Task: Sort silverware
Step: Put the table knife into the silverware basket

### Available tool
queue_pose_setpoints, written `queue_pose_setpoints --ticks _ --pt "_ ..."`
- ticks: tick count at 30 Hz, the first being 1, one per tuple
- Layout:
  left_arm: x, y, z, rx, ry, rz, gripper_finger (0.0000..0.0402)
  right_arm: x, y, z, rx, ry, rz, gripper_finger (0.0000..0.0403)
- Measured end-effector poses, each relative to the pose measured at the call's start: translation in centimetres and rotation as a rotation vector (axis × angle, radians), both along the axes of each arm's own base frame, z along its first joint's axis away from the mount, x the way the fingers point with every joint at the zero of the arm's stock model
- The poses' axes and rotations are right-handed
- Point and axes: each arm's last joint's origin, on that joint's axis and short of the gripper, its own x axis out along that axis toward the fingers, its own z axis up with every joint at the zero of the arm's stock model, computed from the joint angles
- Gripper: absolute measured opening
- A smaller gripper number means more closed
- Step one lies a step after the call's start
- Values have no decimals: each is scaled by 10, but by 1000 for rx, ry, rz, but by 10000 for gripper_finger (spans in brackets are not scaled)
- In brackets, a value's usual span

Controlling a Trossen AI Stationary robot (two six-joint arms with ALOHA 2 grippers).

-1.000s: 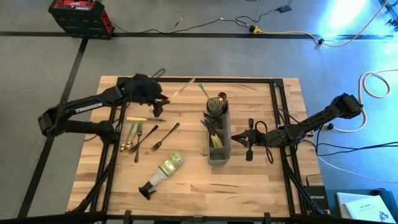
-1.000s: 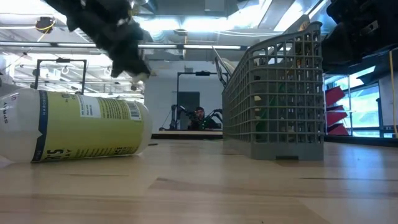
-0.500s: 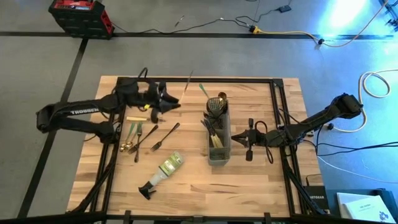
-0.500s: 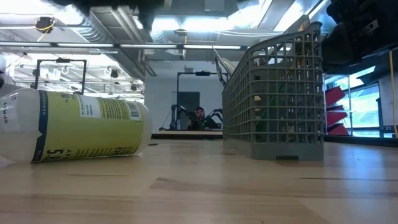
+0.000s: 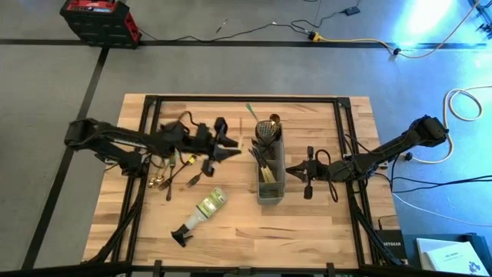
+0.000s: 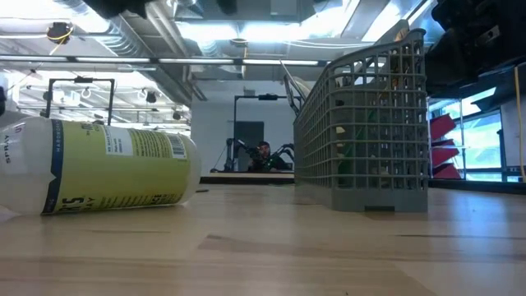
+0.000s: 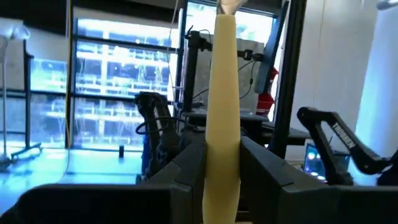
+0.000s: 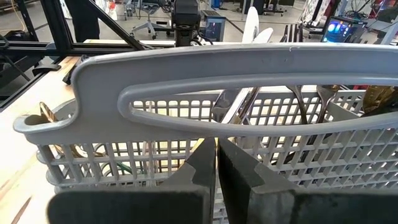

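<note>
Wooden butcher-block counter framed by black rails, standing on grey floor. Grey mesh caddy upright right of counter centre; in low view its gridded wall rises at right. Clear spray bottle with black nozzle and yellow-green label lies on its side near front of counter, left of caddy, apart from it. Red and black toolbox on floor beyond far left corner. Yellow cable and white cable coil on floor at right.
</note>
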Motion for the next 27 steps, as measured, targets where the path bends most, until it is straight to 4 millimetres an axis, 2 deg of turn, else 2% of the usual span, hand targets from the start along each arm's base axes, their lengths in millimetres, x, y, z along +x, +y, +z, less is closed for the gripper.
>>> queue_pose_setpoints --ticks 8,16,21,27 --pt "39 -28 -55 62 -7 121 68 0 0 0 0 0 0 0" --pt "52 -54 -96 77 -5 246 68 0 0 0 0 1 0 0" --pt "57 -61 -118 17 53 406 68 0 0 0 0 1 0 0" --pt "73 -67 -134 5 85 399 68 0 0 0 0 1 0 0"
